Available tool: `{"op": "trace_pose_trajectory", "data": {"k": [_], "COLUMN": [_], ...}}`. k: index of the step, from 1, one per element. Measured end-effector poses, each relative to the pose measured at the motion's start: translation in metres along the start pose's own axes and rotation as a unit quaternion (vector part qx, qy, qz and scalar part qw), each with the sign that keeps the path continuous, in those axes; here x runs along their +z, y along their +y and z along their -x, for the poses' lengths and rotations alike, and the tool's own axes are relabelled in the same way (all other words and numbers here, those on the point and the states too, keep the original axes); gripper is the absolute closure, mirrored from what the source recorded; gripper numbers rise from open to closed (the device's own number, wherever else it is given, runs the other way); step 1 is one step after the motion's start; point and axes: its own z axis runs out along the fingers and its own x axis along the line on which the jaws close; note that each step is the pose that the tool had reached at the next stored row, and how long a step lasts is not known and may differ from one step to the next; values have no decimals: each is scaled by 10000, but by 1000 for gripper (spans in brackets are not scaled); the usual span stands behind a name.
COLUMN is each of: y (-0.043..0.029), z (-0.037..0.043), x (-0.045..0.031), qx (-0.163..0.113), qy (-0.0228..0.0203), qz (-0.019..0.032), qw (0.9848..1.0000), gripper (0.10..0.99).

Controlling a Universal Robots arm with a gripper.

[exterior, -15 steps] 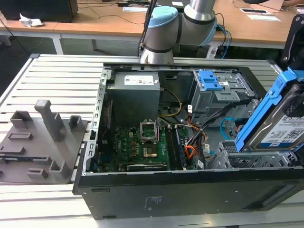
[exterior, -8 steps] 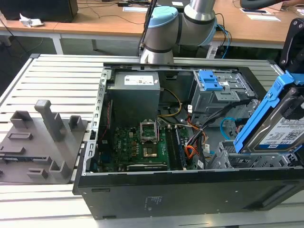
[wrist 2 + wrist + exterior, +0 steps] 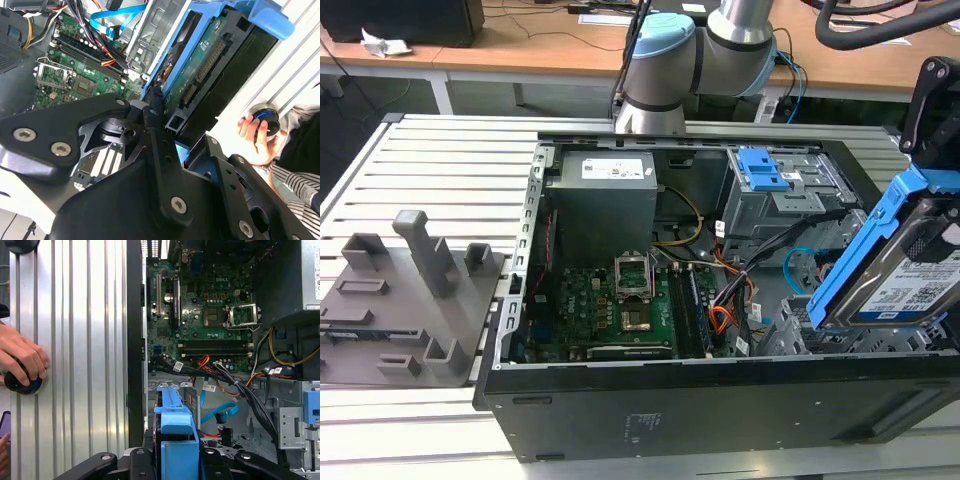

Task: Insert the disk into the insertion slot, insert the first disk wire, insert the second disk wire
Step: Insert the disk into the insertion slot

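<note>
Exterior view shows the gripper [image 3: 932, 225] clamped on the disk [image 3: 905, 285], tilted just above the insertion slot [image 3: 785, 335] beneath it (second disk wire [image 3: 798, 254] loops close beside), so levelling and squaring it seems key.

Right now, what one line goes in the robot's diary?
claw: shut on disk | disk: tilted in the air, not in slot | blue cable: looping inside case

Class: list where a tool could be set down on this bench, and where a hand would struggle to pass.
Free: the slatted table beyond the grey fixture, up to the computer case wall. Crowded: inside the case, wire bundles fill the gap between the motherboard and the drive bays, with the disk tilted over that end.
</note>
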Motion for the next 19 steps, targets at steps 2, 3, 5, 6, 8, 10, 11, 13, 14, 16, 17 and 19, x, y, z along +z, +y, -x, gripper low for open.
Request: {"op": "trace_pose_trajectory", "data": {"k": [2,3,5,6,8,10,11,13,14,16,17,19], "y": [-1,-1,-2,-2,-3,-4,-4,-12,-13,-16,-20,-27], "z": [0,0,0,0,0,0,6,65,95,144,162,190], "x": [26,35,51,57,84,91,94,96,97,98,99,101], "qx": [0,0,0,0,0,0,0,0,-1,-4,-8,-15], "qy": [0,0,0,0,0,0,-1,0,0,0,0,0], "qz": [0,0,0,0,0,0,0,0,0,0,0,0], "qw": [10000,10000,10000,10000,10000,10000,10000,10000,10000,10000,10000,10000], "gripper": [722,722,722,722,722,722,722,722,722,722,722,722]}}
